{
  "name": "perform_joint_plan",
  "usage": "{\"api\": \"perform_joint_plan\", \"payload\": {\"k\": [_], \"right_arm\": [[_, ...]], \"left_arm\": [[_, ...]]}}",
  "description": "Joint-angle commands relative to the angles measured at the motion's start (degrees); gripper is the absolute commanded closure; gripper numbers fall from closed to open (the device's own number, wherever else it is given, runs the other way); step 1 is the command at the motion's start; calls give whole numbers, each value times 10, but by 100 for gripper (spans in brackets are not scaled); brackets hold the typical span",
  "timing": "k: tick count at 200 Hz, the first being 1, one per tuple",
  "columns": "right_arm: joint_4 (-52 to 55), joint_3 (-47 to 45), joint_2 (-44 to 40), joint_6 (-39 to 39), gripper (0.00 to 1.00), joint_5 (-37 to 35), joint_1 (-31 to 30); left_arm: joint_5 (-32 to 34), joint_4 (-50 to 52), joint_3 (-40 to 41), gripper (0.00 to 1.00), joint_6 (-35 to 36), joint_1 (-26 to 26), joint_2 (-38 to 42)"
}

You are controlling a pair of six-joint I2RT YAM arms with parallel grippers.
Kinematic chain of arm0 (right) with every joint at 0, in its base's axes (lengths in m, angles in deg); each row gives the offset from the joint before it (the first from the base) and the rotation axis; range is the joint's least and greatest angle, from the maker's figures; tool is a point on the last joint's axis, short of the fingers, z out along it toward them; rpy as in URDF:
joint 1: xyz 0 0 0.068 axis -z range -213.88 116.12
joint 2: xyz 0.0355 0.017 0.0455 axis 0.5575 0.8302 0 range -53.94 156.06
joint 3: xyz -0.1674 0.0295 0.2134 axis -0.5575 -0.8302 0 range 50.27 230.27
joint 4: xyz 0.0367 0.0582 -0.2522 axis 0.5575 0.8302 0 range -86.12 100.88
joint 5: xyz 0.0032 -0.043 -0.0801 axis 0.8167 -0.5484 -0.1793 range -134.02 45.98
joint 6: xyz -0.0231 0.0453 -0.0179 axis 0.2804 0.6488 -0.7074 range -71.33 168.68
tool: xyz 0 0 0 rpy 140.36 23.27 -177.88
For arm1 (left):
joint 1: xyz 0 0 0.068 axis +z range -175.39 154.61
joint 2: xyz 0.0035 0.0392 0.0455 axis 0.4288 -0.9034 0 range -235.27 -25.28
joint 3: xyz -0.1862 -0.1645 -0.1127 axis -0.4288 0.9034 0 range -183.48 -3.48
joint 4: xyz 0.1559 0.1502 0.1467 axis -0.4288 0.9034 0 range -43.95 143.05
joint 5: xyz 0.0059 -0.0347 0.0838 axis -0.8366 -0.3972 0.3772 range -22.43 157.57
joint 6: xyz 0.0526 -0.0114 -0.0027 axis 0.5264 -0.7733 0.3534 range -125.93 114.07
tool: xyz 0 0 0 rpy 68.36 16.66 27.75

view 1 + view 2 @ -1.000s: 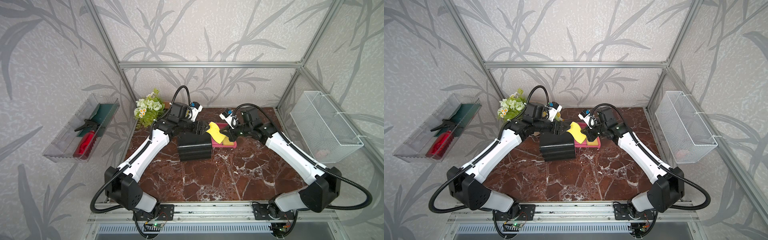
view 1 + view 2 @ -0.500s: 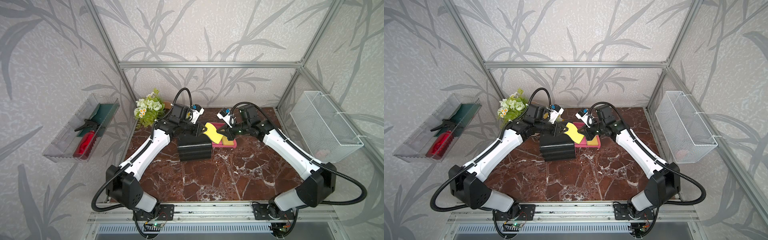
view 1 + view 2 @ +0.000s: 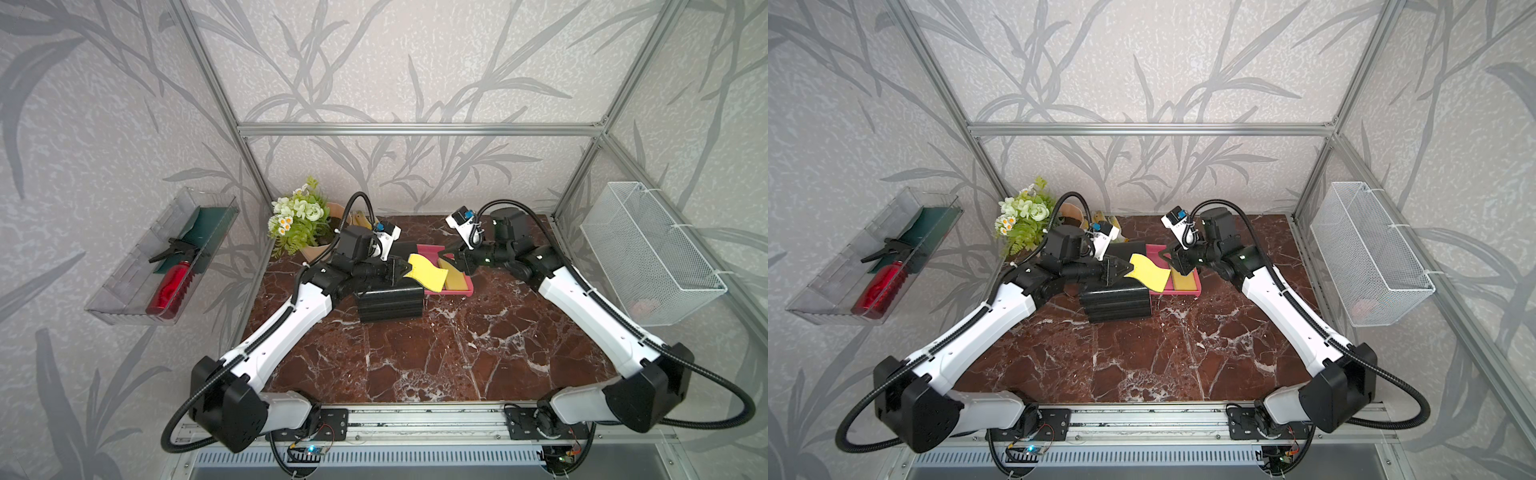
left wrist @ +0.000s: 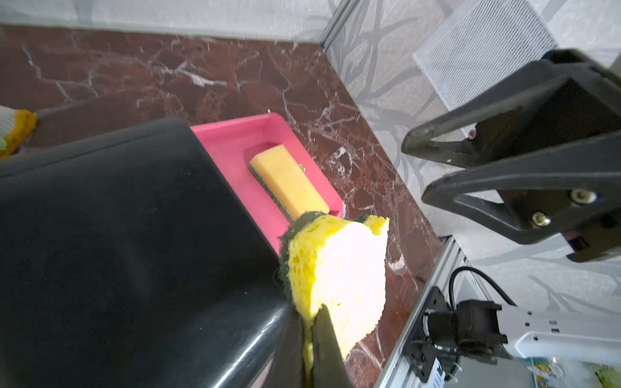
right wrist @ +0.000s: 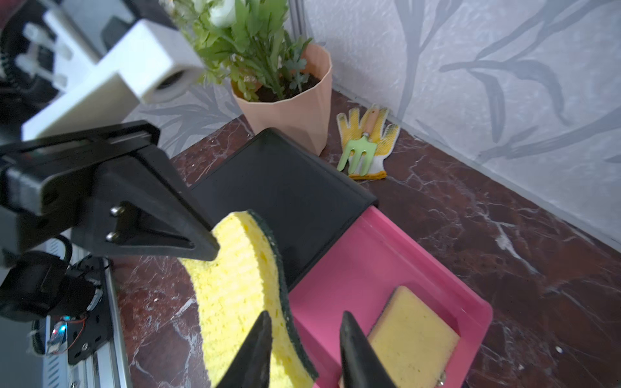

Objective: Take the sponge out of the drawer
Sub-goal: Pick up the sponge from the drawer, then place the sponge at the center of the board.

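Black ribbed cabinet (image 3: 390, 303) in front. Its pink plastic drawer (image 3: 451, 292) stands open and holds a rectangular yellow sponge (image 3: 456, 280). The wavy yellow sponge with green backing (image 3: 428, 273) is held above the cabinet, outside the drawer, pinched at one end by the left gripper (image 4: 309, 319). The right gripper (image 5: 305, 314), jaws spread, is near its other end.

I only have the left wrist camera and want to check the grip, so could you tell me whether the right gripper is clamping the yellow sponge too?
Observer: No. In the right wrist view the right gripper has its jaws apart, with the yellow sponge beyond the fingertips.
Operator: Thank you; what lies behind the black cabinet?
Observer: A glove carrying a green fork, beside the plant pot.
Operator: And what hangs beyond the left arm?
Observer: A clear tray holding a red spray bottle.
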Motion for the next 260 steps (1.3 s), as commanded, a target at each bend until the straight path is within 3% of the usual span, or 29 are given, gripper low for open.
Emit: {"api": "perform_joint_plan", "payload": {"k": [1, 26, 52, 72, 108, 143, 185, 260], "right_arm": [[-35, -33, -39, 74, 59, -87, 4], [-43, -81, -79, 133, 53, -124, 5], [-65, -149, -136, 169, 38, -163, 5], [-66, -191, -176, 184, 37, -181, 5], [-44, -254, -246, 203, 35, -187, 5], [5, -290, -327, 197, 33, -221, 5], [45, -304, -386, 193, 30, -236, 5], [48, -315, -394, 188, 29, -229, 5]], "left_arm": [[83, -74, 39, 100, -101, -38, 42], [168, -130, 95, 100, -192, -110, 69], [327, -119, 113, 100, -236, -223, 68], [405, -170, 142, 100, -279, -292, 43], [492, -242, 165, 100, -351, -369, -45], [514, -286, 137, 100, -386, -404, -151], [507, -285, 94, 100, -421, -409, -249], [467, -275, 57, 100, -447, -396, -311]]}}
